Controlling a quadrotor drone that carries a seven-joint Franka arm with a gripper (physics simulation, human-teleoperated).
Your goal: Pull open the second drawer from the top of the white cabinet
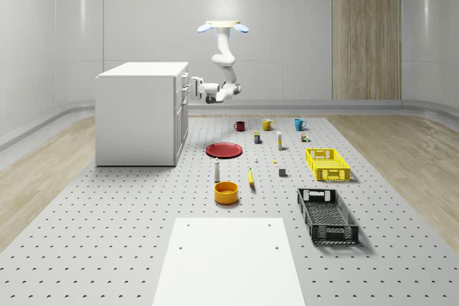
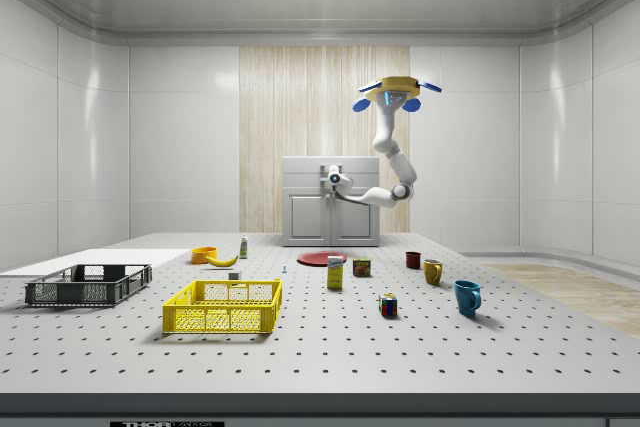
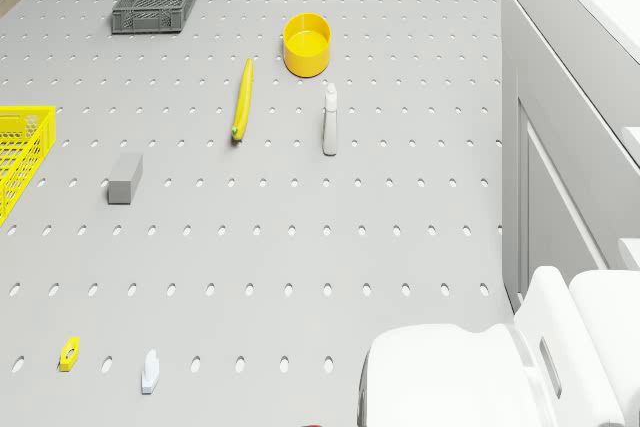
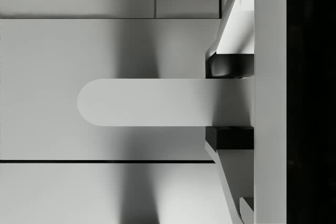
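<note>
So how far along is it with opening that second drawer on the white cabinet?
Done: the drone hovers beside the white cabinet, arm stretched to its drawer front, and the gripper is at the handle. In hand: in the wrist view the finger pads sit on either side of the handle, touching it. Left: the pull itself; the drawer front looks flush with the cabinet, not yet drawn out.

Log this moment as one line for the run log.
drone: hovering beside white cabinet | gripper: fingers either side of drawer handle, contact unclear | drawer: looks closed | step: grasp, then pull
</note>
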